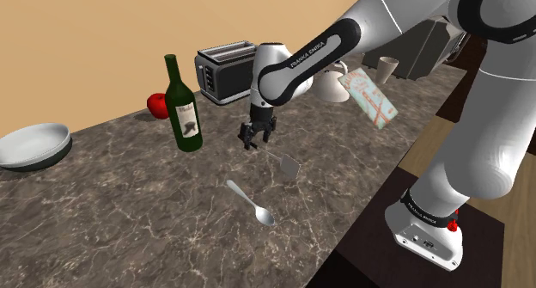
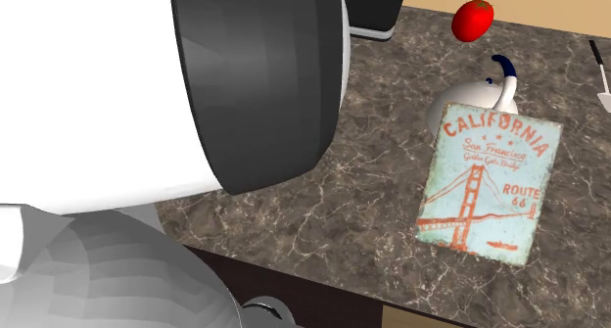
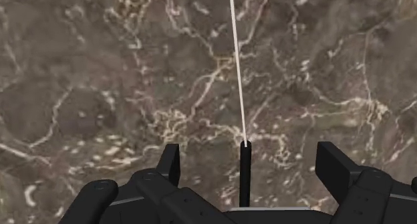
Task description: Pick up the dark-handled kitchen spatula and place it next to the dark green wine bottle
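The end effector (image 1: 258, 138) hangs open above the marbled worktop (image 1: 129, 209). Its fingers (image 3: 170, 164) straddle the spatula (image 3: 244, 179) at its dark handle without touching it, near the green wine bottle (image 1: 183, 106).

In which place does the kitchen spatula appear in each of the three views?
Shoulder view: the spatula lies on the counter, blade toward the stand, handle at the end effector.
Second exterior view: the spatula at the right edge.
Wrist view: its dark handle between the open fingers, untouched.
Shared landmark: the California sign, in both exterior views.
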